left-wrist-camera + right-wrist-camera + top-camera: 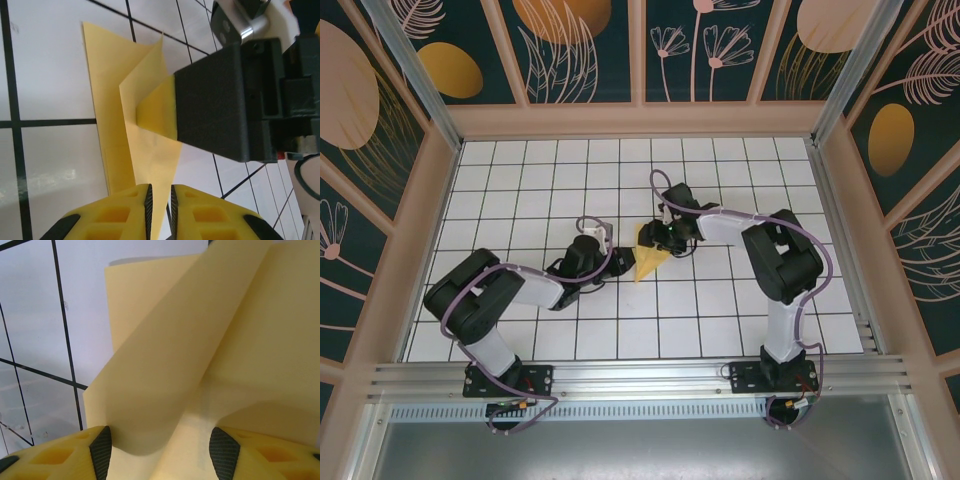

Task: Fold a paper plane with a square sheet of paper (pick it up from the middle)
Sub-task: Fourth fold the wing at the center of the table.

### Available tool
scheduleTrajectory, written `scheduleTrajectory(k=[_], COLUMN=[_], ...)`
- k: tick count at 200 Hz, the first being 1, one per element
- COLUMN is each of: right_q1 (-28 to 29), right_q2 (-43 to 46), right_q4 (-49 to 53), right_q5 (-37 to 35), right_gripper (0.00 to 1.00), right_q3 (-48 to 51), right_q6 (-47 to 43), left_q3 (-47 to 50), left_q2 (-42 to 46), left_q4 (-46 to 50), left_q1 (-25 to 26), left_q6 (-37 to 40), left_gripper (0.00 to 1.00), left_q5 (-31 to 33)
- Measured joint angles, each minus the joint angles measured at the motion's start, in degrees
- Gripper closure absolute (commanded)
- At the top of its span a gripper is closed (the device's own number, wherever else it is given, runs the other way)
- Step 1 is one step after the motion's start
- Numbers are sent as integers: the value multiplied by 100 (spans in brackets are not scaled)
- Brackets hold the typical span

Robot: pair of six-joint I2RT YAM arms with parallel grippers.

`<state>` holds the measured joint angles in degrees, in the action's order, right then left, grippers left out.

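Sheet of paper (145,145): its left edge near narrowly parted, empty left fingers (117,215), its raised flap between wide-apart right fingers (100,452).

No readable text, no label, brand, number or sign to be made out, nothing written or printed legibly on any surface pictured.

2 black-white arms (520,290), purple cables (653,180), yellow fingers (115,215).
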<state>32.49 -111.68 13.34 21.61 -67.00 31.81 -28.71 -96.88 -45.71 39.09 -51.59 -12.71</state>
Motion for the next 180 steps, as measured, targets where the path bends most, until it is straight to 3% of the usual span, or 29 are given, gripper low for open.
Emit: scheduleTrajectory(k=[67, 180], right_q1=[26, -4], right_q2=[-103, -11], right_q4=[201, 83], right_q5=[-42, 101], right_gripper=[35, 37], right_q3=[-168, -66], right_q6=[0, -133], left_q3=[-297, -586], left_q2=[-461, -844], left_q4=[-83, 251], left_q1=[0, -11], left_q6=[-17, -24], left_gripper=[84, 94], left_q5=[-382, -321])
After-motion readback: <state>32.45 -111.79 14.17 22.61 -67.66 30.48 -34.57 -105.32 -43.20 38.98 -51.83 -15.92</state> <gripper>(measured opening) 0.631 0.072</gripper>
